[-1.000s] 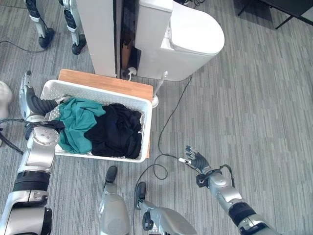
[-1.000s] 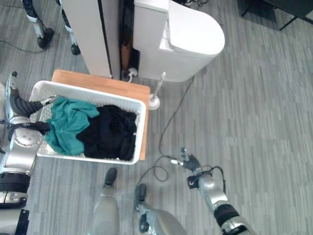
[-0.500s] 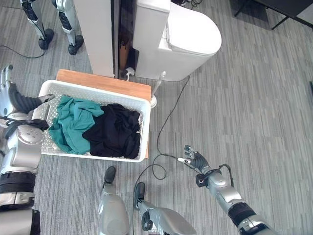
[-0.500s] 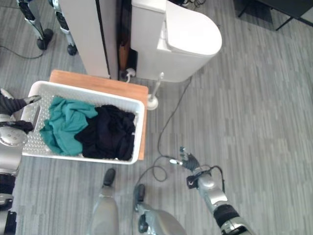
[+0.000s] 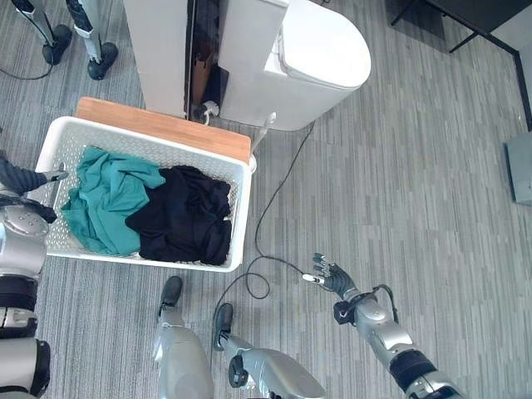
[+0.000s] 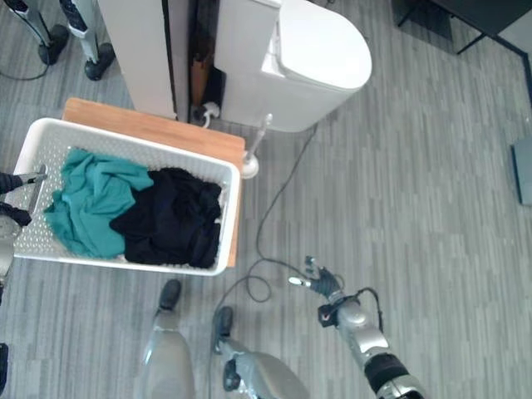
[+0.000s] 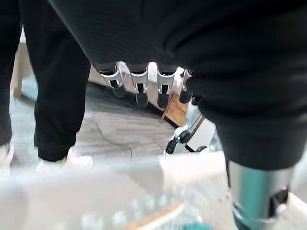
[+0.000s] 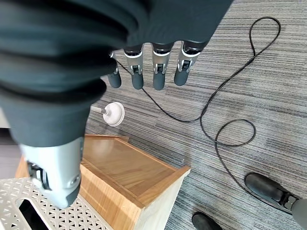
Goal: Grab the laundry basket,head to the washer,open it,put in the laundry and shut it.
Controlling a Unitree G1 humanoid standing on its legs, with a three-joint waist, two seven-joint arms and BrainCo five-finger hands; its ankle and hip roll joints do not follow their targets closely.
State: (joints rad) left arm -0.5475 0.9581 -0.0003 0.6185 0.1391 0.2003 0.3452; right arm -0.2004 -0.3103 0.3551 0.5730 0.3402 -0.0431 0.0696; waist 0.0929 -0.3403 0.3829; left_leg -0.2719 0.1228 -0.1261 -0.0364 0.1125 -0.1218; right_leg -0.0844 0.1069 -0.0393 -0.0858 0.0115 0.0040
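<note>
The white laundry basket (image 5: 237, 212), holding teal and black clothes (image 5: 150, 212), sat on a wooden stand (image 5: 166, 129) in front of the white toilet (image 5: 320, 50). The left hand (image 5: 29, 179) reached the basket's end handle, grip unclear. The right hand (image 5: 332, 274) hung with fingers (image 8: 158, 72) straight and empty above the carpet.

My left hand (image 5: 33, 178) has moved lower at the left end of the basket (image 5: 237, 204), out by the end handle. My head has turned too, so the whole scene sits shifted left in view.
</note>
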